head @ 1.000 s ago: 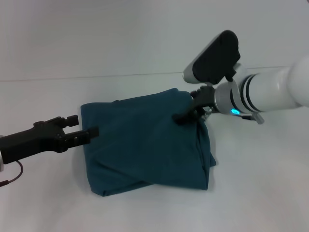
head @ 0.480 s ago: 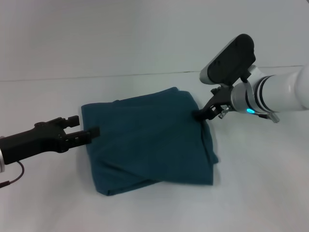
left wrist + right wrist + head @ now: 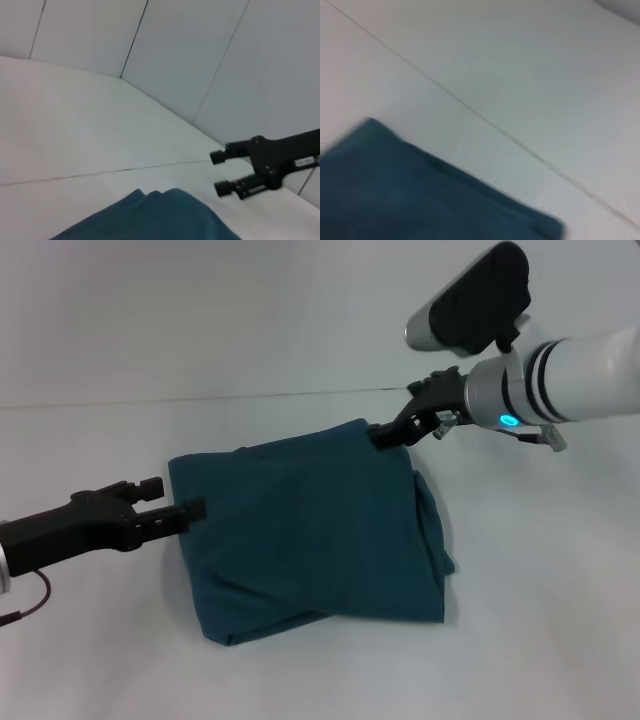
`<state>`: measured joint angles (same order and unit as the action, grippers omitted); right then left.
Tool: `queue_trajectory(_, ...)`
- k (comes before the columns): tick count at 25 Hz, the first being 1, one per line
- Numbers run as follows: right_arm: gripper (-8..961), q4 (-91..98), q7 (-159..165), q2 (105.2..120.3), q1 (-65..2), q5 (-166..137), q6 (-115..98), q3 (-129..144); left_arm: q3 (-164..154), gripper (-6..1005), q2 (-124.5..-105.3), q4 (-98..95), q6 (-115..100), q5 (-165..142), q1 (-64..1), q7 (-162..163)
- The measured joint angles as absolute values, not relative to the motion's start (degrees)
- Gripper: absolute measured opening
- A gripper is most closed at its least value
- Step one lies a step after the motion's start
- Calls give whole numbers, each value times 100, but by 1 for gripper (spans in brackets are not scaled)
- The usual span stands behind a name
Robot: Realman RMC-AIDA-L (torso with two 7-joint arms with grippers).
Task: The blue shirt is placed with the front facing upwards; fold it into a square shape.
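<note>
The blue shirt (image 3: 310,530) lies folded into a rough block mid-counter (image 3: 540,640), lettering not visible, lower left corner bulging and the right edge showing loose layers. Its long axis runs left-right between my two arms.

My right gripper (image 3: 385,435) sits at the shirt's far right corner, tips hovering above the cloth there. Its fingers are wide open; no fabric is pinched between them. In the left wrist view that gripper (image 3: 224,172) shows with two finger tips set apart, nothing visibly between them.

My left gripper (image 3: 175,502) is well above the shirt's left edge, fingers parted, lower finger (image 3: 190,510) tip well above the hem, holding nothing.

Key relation: the shirt lies toward me and to the left from my right fingers, and to the right of my left fingers. Both are at the edges. The untidy lower corner is nearer my left arm, but I judge squaring up falls to the right side.
</note>
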<state>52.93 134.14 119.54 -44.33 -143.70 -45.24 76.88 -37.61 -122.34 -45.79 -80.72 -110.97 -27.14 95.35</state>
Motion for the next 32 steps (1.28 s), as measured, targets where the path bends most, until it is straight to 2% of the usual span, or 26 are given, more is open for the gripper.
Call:
queue_trajectory(4, 901, 5522, 13016, 11920, -4430, -13968, -5783, 6749, -3747, 876, -12234, -4579, -8065, -11041, -2716, 9562)
queue_trajectory(6, 900, 5554, 12905, 11843, -4436, -13867, -6525, 6175, -3713, 876, -12234, -4579, -8064, -11039, -2716, 9563)
queue_trajectory(14, 898, 5334, 13171, 11290, -4398, -13861, -8524, 4884, -3660, 876, -12234, -4570, -8072, -11037, -2686, 9567)
queue_trajectory(17, 898, 5107, 13391, 11161, -4382, -13914, -8846, 4836, -3621, 877, -12234, -4567, -8087, -11021, -2674, 9568)
queue_trajectory(23, 896, 4633, 13495, 11121, -4361, -13979, -9149, 4808, -3618, 877, -12234, -4520, -8071, -10986, -2662, 9562)
queue_trajectory(32, 861, 3834, 13248, 11174, -4370, -13643, -9081, 4446, -3621, 877, -12234, -4517, -8059, -10951, -2663, 9522)
